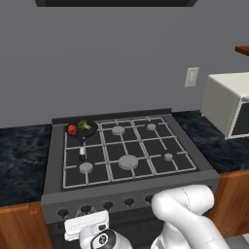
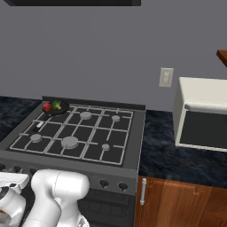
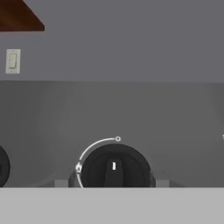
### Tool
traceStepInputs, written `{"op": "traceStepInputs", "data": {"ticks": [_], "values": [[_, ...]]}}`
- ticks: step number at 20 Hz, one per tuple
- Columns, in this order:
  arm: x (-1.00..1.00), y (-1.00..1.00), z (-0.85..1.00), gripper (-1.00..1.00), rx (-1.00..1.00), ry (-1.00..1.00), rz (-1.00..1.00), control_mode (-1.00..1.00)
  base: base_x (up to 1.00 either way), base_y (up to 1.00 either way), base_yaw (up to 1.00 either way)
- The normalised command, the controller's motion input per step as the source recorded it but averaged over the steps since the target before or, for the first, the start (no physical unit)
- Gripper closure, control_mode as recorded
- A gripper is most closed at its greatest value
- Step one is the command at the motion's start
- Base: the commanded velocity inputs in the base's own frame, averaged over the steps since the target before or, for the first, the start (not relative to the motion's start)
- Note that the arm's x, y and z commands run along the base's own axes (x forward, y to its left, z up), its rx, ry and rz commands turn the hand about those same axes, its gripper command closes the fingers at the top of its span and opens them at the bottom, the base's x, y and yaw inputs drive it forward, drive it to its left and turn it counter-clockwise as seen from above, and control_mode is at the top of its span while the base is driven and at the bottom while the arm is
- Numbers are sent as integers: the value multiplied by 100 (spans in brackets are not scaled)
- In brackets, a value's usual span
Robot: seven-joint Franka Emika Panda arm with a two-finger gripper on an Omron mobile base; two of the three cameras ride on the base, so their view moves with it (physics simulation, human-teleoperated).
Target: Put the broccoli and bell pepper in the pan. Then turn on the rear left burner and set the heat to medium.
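Risk: tool, grip state unclear, sits at round black stove knob [image 3: 114, 167] mid-bottom; wrong knob or overturn misses medium.

The pan [image 1: 81, 129] is black with a whitish handle tip; in it lie the glossy red bell pepper [image 1: 72, 129] and the green broccoli [image 1: 85, 125]. The stove [image 1: 53, 165] is dark grey with pale grey grates and round grey burner caps. Its knob [image 3: 114, 168] is black with a white mark and a white arc around it. The counter [image 2: 168, 150] is mottled black-blue stone over reddish-brown wood cabinets [image 2: 177, 201]. The wall [image 1: 121, 58] is plain grey, the microwave [image 2: 201, 113] cream.
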Motion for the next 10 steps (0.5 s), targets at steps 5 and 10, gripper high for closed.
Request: {"op": "traceStepInputs", "data": {"ticks": [5,10], "values": [[0,0,0,100,0,0,0,-100,0,0,0],[0,0,0,100,0,0,0,-100,0,0,0]]}}
